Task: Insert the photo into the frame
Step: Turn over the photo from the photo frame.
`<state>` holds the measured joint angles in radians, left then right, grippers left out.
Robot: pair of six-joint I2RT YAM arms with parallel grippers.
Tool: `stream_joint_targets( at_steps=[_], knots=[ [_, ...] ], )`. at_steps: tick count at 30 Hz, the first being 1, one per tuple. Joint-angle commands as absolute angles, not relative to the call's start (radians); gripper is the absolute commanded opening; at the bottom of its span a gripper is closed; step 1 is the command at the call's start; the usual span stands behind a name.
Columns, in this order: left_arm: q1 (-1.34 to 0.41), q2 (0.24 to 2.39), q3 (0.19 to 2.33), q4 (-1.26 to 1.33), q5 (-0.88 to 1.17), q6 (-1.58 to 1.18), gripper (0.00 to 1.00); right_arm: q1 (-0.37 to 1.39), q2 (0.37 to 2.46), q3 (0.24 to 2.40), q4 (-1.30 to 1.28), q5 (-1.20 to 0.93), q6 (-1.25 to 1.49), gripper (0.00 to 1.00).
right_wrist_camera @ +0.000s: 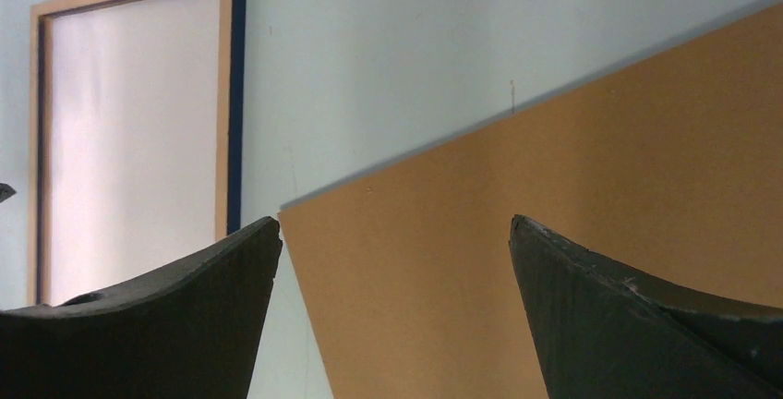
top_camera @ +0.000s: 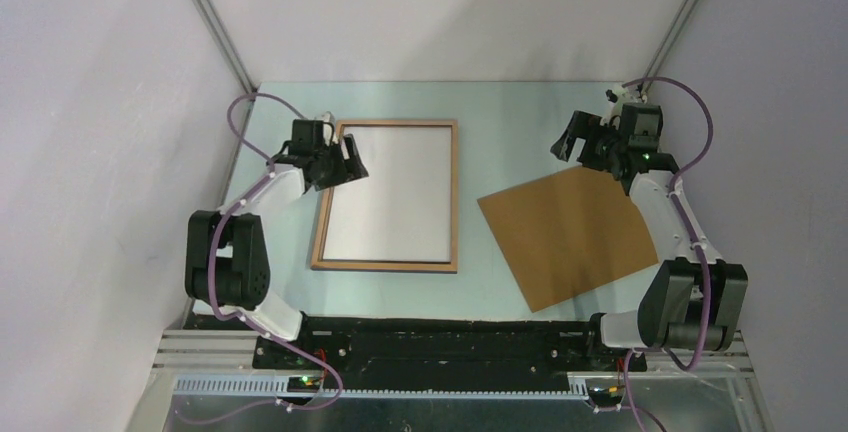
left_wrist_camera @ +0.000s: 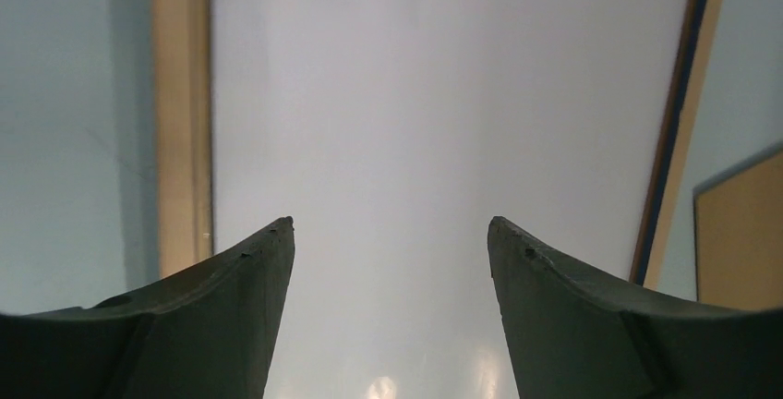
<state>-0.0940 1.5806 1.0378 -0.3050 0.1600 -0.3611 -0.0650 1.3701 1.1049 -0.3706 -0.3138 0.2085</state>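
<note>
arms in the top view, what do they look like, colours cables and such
Both the left arm and right arm have white links between bulky black joint housings, with a purple cable looping along each. The jaws are dark grey, curved and tapering to blunt tips.

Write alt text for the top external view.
A wood-backed frame lies face down on a pale table, a white sheet, apparently the photo reversed, filling it. The left gripper hovers open over the frame's far left edge; the right gripper hovers open above the far corner of a brown backing board right of the frame.
</note>
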Motion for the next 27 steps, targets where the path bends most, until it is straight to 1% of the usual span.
stream_joint_targets(
  at_steps=[1, 8, 12, 19, 27],
  knots=[
    [-0.169, 1.552, 1.085, -0.284, 0.178, -0.294, 0.81, -0.074, 1.302, 1.080, -0.374, -0.255, 0.114, 0.98],
    [-0.288, 1.642, 1.106, -0.277, 0.226, -0.281, 0.81, -0.093, 1.244, 0.992, -0.374, -0.198, 0.006, 0.98],
    [-0.324, 1.690, 1.115, -0.277, 0.225, -0.275, 0.80, -0.120, 1.219, 0.959, -0.380, -0.188, -0.033, 0.98],
    [-0.332, 1.754, 1.114, -0.278, 0.238, -0.281, 0.80, -0.181, 1.212, 0.921, -0.382, -0.218, -0.039, 0.98],
    [-0.332, 1.771, 1.104, -0.278, 0.210, -0.278, 0.80, -0.214, 1.224, 0.920, -0.389, -0.241, -0.039, 0.98]
  ],
)
